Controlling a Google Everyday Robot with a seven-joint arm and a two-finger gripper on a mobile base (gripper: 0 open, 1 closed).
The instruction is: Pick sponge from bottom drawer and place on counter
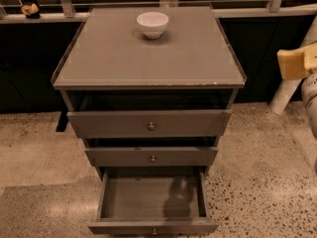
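Three drawers sat in the grey-brown cabinet, and only the bottom drawer (133, 198) was pulled far out. Its floor looked bare, with just a dark shadow on the right side. No sponge could be seen there, or on the counter (148, 63), but one was in the gripper. The back of the drawer, under the middle drawer (119, 156), was hidden. The gripper (296, 63) hung at the far right side of the view, about level with the counter top, off to the side of the cabinet and well apart from the bottom drawer. Its jaws were shut on the yellowish sponge. The job looked to be well under way, with the reach into the drawer already made. Next, the gripper would likely need to come across over the counter and set the sponge down. The way into the bottom drawer was narrow. The middle drawer and the top drawer (109, 124) stuck out a little over the back of the bottom one, and the drawer's low side walls and front closed it in. Only the front part was open from above. Up on the counter, a white bowl (152, 24) stood near the back, in the middle. The wide part in front of the bowl looked like a good spot to put the sponge, away from the thin pale edges.
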